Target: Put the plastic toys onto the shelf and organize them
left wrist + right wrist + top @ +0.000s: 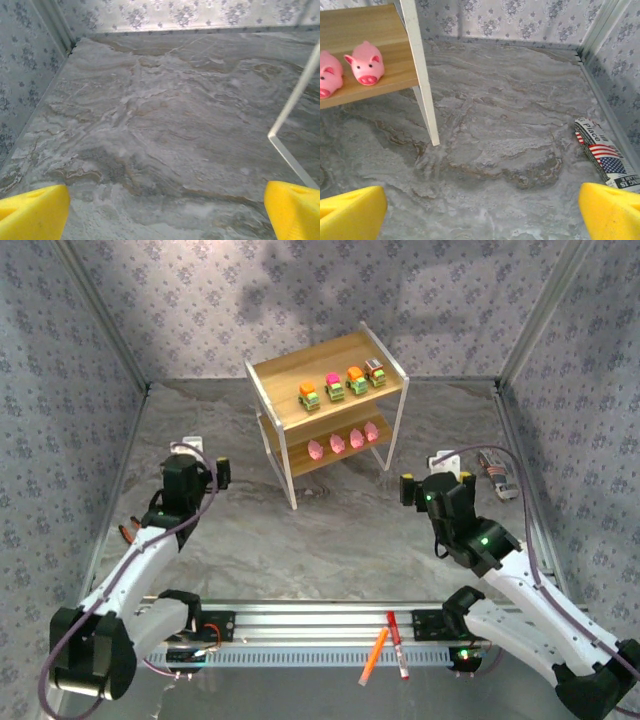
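Sitting by type on shelf (283,378), upper centre: trucks (335,390) top, pigs (338,443) lower; looks done. L gripper (167,210), R gripper (482,212) spread, empty.

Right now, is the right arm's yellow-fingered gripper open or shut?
Open. The right gripper has its yellow fingers at opposite edges of its wrist view, grey marbled table between them, nothing held.

Top camera: high, near side, angled down, facing far. Wrist cameras: low over table (150,125); all share shelf (290,380).
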Robot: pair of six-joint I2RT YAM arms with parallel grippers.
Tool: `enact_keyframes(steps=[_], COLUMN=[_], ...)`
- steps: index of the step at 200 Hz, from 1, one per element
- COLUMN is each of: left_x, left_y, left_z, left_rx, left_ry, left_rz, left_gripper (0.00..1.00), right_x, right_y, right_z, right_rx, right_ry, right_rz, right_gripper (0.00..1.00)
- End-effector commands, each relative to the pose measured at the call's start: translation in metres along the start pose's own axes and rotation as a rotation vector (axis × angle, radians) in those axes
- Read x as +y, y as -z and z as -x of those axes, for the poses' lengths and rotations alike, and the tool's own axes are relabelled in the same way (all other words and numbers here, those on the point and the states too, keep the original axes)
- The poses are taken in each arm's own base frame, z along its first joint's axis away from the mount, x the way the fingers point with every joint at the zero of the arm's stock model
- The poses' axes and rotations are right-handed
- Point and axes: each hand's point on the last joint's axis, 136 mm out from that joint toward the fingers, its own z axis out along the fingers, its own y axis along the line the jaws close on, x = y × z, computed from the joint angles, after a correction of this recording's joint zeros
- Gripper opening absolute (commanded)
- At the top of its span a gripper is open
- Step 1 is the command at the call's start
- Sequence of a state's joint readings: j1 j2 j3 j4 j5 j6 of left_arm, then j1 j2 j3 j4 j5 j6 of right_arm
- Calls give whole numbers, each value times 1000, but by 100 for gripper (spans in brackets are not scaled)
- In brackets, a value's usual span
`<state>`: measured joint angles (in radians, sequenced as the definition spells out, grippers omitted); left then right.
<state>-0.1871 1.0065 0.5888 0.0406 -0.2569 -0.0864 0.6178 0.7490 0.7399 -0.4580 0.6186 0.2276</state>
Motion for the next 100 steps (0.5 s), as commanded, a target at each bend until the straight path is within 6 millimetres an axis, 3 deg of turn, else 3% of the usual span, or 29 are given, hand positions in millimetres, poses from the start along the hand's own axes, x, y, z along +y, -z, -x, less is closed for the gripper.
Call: enact_keyframes(steps=[1, 53, 100], left_x=[-16, -9, 19], left_y=[-8, -30, -56], left_z=[22, 1, -28], left_rx=[-82, -77, -46], left_ry=[-12, -99, 7], left_rz=[-120, -120, -125], left_gripper=[100, 100, 99], right_x=[-11, -22, -41], right_y=[0, -11, -19], right_z=[5, -10, -15], right_rx=[-60, -35, -61], right_ry=[50, 40, -15], right_rz=[-61, -91, -147], right_gripper=[100, 100, 100])
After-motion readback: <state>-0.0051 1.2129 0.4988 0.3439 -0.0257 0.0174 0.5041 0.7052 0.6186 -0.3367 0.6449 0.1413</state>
